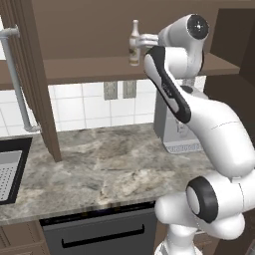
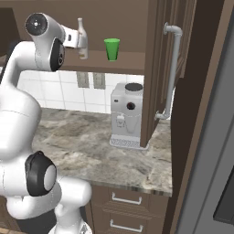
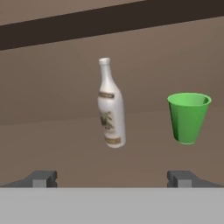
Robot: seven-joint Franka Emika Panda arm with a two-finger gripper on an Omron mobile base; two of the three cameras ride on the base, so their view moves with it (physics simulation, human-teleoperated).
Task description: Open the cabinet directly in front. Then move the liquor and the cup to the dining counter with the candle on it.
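The cabinet stands open, its doors swung out to both sides, each with a silver bar handle. On its shelf the liquor stands upright. The green cup is a short way to its right. My gripper is raised to shelf height just short of the liquor. It is open, with nothing between its fingertips. The liquor lies straight ahead of the gap. The dining counter and the candle are out of view.
Below the shelf a marbled counter carries a grey coffee machine at the right and a black sink at the left. Brown drawers sit under it. A tall dark panel bounds the right side.
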